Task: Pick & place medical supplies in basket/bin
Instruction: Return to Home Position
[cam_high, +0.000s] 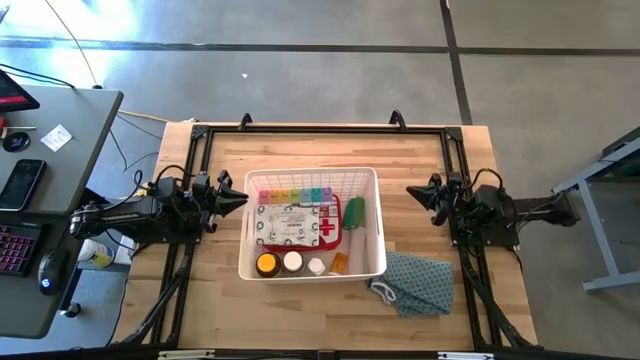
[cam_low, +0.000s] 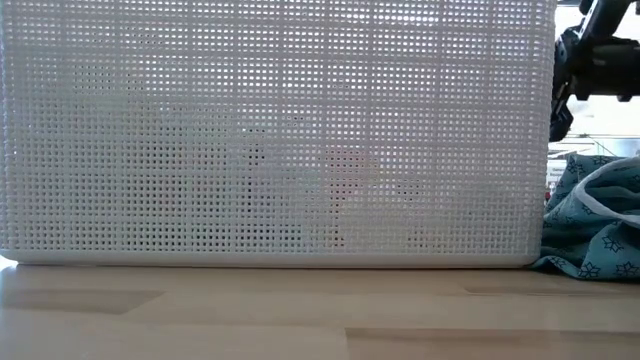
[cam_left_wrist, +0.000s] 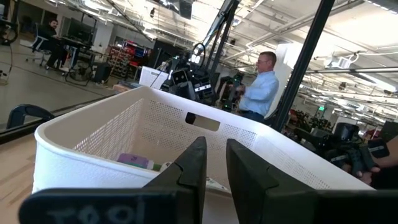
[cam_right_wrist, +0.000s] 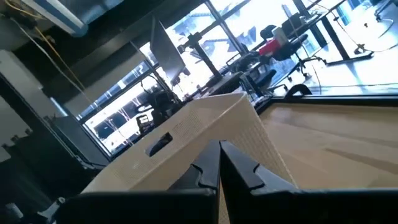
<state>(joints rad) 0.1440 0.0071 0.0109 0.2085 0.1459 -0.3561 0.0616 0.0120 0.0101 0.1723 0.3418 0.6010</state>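
The white lattice basket (cam_high: 377, 215) stands mid-table and fills the low view (cam_low: 280, 130). Inside it lie the rainbow pill organiser (cam_high: 295, 194) along the far wall, the red first-aid case (cam_high: 297, 226) flat in the middle, a green roll (cam_high: 355, 212) beside it, and small bottles (cam_high: 291, 263) with an amber one (cam_high: 340, 264) along the near wall. My left gripper (cam_high: 242, 197) hovers just left of the basket's left wall, fingers a narrow gap apart (cam_left_wrist: 214, 163). My right gripper (cam_high: 414, 190) hangs right of the basket, shut (cam_right_wrist: 219, 163). Both hold nothing.
A crumpled teal patterned cloth (cam_high: 415, 284) lies on the table by the basket's near right corner, also seen in the low view (cam_low: 595, 225). A black frame (cam_high: 320, 128) runs around the wooden tabletop. A desk with keyboard and phone stands left of the table. A person stands in the room beyond.
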